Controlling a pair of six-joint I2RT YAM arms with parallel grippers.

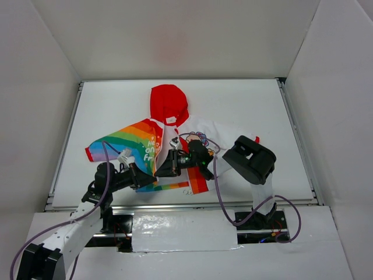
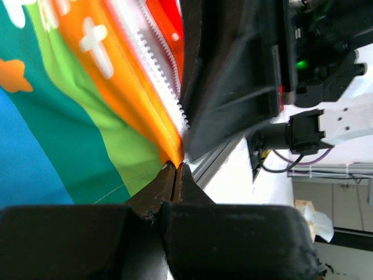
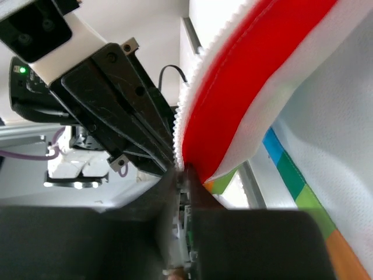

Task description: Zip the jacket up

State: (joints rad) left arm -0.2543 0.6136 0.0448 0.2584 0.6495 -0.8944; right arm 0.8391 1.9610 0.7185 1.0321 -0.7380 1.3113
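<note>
The jacket [image 1: 140, 146] lies mid-table with its red hood [image 1: 169, 104] at the far end, the rainbow half on the left and the white printed half [image 1: 218, 131] on the right. My left gripper [image 1: 152, 170] is shut on the rainbow half's bottom front corner, orange cloth pinched at the tips [image 2: 175, 165] beside the white zipper teeth [image 2: 158, 79]. My right gripper [image 1: 167, 165] is shut on the same front edge [image 3: 185, 168], right under its red lining [image 3: 233, 111] and white teeth [image 3: 180, 116]. The two grippers nearly touch.
A raised rail [image 1: 175, 205] runs along the table's near edge just behind the grippers. White walls stand on three sides. The right arm's purple cable [image 1: 217, 186] loops over the jacket's lower right. The right arm's elbow [image 1: 250, 158] hangs over the table's right part.
</note>
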